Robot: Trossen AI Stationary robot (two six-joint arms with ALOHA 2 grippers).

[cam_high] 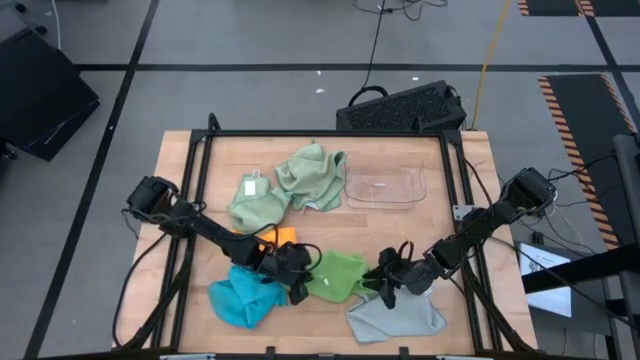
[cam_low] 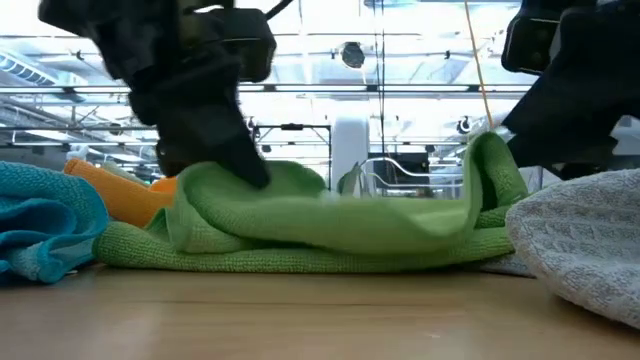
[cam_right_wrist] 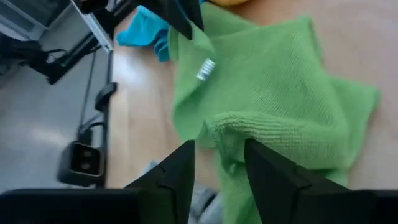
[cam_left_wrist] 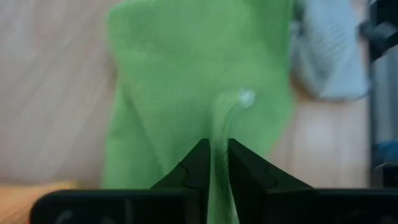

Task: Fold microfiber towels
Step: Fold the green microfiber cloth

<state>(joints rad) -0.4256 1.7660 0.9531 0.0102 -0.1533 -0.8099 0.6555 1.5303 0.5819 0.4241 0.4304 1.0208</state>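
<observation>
Currently mid-fold on the bright green towel (cam_high: 335, 277), which lies near the table's (cam_high: 470, 160) front edge, around 6 o'clock from centre, with both arms on it. Left gripper (cam_high: 297, 283) sits at the towel's 9 o'clock edge; its wrist view shows the fingers nearly together with a thin ridge of green cloth pinched between them, so I read it as clenched on the towel, possibly only lightly. Right gripper (cam_high: 385, 283) is at the towel's 3 o'clock edge; its fingers stand apart with a bunched fold of green cloth in the gap and daylight at the sides, so it looks released rather than gripping. From table height the towel is doubled over itself, a loop standing up on one side, so the fold looks laid but not flattened. Other towels: blue one (cam_high: 243, 296) at 8 o'clock, grey one (cam_high: 397, 317) at 5 o'clock, orange one (cam_high: 274, 238) just behind the left gripper, two pale green ones (cam_high: 290, 185) at 11–12 o'clock beside the clear tray (cam_high: 385, 187). Next move, by my judgement: let go on the left, lift both grippers clear without dragging the top layer, then press or square the edges.
</observation>
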